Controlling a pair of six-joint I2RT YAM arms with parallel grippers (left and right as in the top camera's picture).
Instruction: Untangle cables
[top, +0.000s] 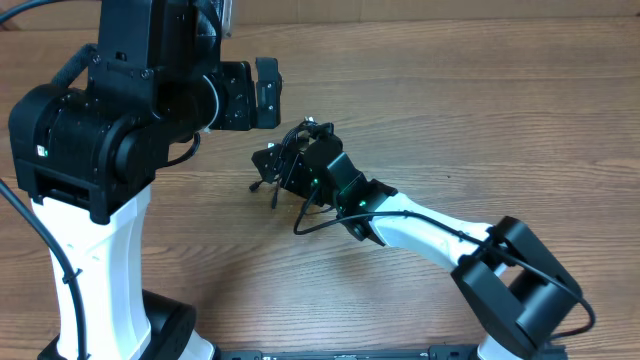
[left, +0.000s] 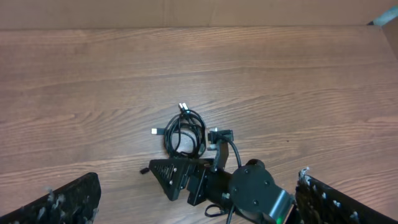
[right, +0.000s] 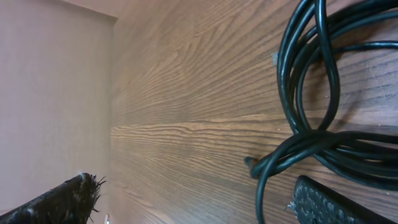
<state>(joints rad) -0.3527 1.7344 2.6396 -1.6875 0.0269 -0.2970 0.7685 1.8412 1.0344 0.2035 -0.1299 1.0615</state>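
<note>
Right pincer (right: 196, 196) is lying wide open at the tangled cables (right: 311, 146) while left pincer (top: 258, 95) is hanging open.

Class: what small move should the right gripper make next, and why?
Probably advance the right gripper slightly and close on the nearest loop of the cables: its jaws stand open right at the tangled bundle, holding nothing yet.

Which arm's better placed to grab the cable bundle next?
Right. The right gripper, open, is down at the cables; the left gripper, also open, hangs well above them.
</note>
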